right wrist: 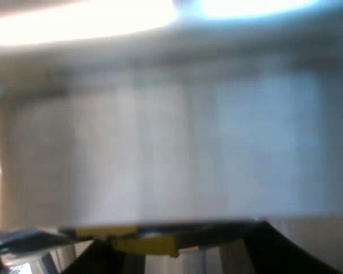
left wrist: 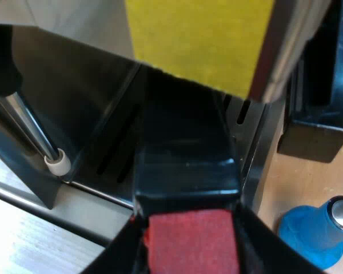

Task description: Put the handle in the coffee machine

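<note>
The handle point(left wrist: 186, 165) points straight into the front of the coffee machine point(left wrist: 80, 23). Its dark shaft runs in under a yellow panel point(left wrist: 200, 40) and above the slotted drip tray point(left wrist: 111, 154), and its red end point(left wrist: 191, 242) is clamped in the left tool point(left wrist: 188, 254), which is closed narrow on it from both sides. The metal head of the handle is hidden under the machine, so I cannot tell whether it is seated. That is the main risk as I judge it: if the head meets the socket off-centre or tilted, a turn would jam it or twist the handle inside the tool's grip, since the hold is only at the far tip where leverage is poor. If the tool lets go before the handle is locked, it would likely drop onto the drip tray. The steam pipe point(left wrist: 31, 134) with its white tip hangs near one side of the tray, and a wide swing of the handle toward it could strike it. On the table point(left wrist: 286, 188) a blue tamper point(left wrist: 314, 234) stands just beside the machine's base, close enough that a careless retreat of the arm could knock it over. The right tool point(right wrist: 188, 257) faces a pale blurred surface, and I cannot tell whether it is wide or narrow.
</note>
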